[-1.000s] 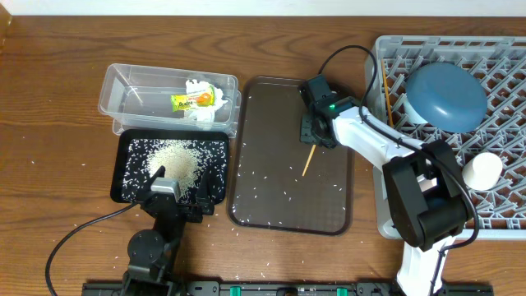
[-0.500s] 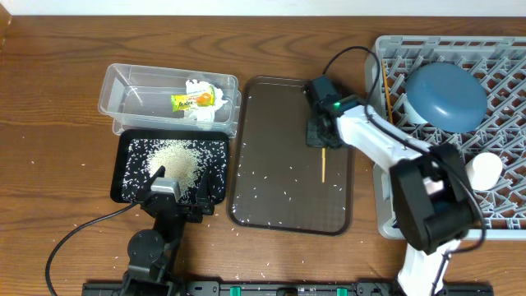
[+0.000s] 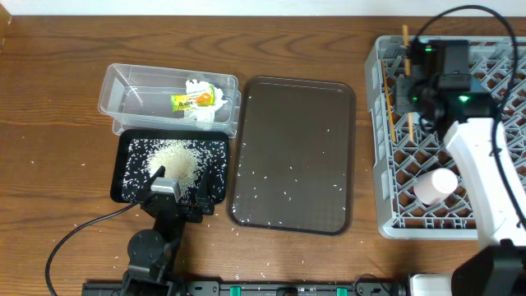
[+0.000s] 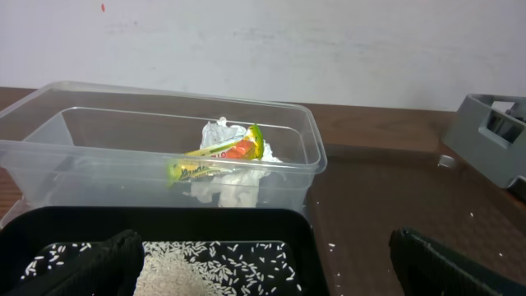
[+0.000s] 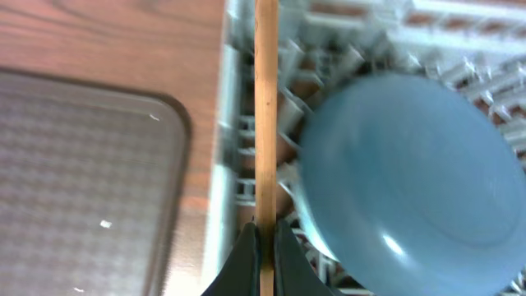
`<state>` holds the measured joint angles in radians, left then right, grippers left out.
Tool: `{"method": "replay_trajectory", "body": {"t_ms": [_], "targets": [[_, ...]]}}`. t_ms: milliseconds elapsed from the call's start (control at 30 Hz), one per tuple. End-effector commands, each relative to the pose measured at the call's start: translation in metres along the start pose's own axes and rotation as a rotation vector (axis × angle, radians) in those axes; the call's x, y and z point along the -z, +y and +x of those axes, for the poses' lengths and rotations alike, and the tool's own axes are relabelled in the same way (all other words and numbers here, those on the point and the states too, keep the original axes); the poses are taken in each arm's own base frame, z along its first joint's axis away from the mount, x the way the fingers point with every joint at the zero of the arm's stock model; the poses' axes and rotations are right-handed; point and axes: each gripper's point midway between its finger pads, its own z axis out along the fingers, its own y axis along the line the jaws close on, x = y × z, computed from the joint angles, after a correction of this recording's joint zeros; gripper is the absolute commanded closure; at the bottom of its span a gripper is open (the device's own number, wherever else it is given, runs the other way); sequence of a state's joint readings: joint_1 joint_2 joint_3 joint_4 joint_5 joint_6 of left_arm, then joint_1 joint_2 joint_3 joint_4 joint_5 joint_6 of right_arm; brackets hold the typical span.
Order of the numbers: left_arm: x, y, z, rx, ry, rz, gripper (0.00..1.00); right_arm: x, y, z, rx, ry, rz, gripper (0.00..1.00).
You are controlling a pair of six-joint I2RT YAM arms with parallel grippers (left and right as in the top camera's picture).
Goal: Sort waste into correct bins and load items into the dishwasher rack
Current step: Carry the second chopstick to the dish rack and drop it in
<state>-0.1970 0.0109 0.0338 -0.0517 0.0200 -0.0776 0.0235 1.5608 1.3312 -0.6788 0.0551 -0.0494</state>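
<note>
My right gripper (image 3: 408,86) is shut on one wooden chopstick (image 3: 405,43) and holds it over the far left part of the grey dishwasher rack (image 3: 382,205). In the right wrist view the jaws (image 5: 265,247) pinch the chopstick (image 5: 265,115) beside the blue bowl (image 5: 403,181). The second chopstick (image 3: 387,94) lies in the rack, and so does a white cup (image 3: 434,186). The clear tub (image 3: 111,90) holds the tissue (image 3: 205,115) and the snack wrapper (image 3: 193,100). The black tray (image 3: 116,177) holds rice (image 3: 179,158). My left gripper (image 4: 263,275) is open over the black tray's front edge.
The brown serving tray (image 3: 288,123) lies between the bins and the rack, with loose rice grains on it. More grains are scattered on the wooden table by the black tray. My right arm hides the bowl from overhead. The bowl and the white cup are in the rack.
My right gripper has lifted the chopstick off the brown tray and carried it right and back to the rack's far left corner. The left arm has not moved.
</note>
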Motion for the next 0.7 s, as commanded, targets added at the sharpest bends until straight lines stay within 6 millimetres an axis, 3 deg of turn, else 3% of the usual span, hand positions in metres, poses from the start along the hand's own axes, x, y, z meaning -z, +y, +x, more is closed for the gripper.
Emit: {"method": "replay_trajectory", "body": {"t_ms": [0,100,167,300,400,567,600,633,667], "targets": [[-0.002,0.004,0.017,-0.004,0.038,-0.015,0.02,-0.020,0.004,0.018,-0.002,0.076,-0.078,0.99],[-0.002,0.004,0.017,-0.004,0.038,-0.015,0.02,-0.036,0.009,0.028,-0.023,0.126,-0.089,0.89],[-0.002,0.004,0.017,-0.004,0.038,-0.015,0.02,-0.042,0.014,0.032,-0.022,0.143,-0.095,0.73],[-0.002,0.004,0.017,-0.004,0.038,-0.015,0.02,-0.029,0.021,0.025,-0.063,0.118,-0.116,0.61],[-0.002,0.004,0.017,-0.004,0.038,-0.015,0.02,0.003,0.037,0.011,-0.083,0.050,-0.219,0.55],[-0.002,0.004,0.017,-0.004,0.038,-0.015,0.02,0.092,0.073,-0.003,-0.050,-0.092,-0.439,0.43],[-0.002,0.004,0.017,-0.004,0.038,-0.015,0.02,0.107,0.078,-0.004,-0.040,-0.118,-0.460,0.36],[-0.002,0.004,0.017,-0.004,0.038,-0.015,0.02,0.126,0.082,-0.003,-0.026,-0.148,-0.478,0.11],[-0.002,0.004,0.017,-0.004,0.038,-0.015,0.02,0.140,0.084,-0.002,-0.013,-0.173,-0.485,0.01]]}}
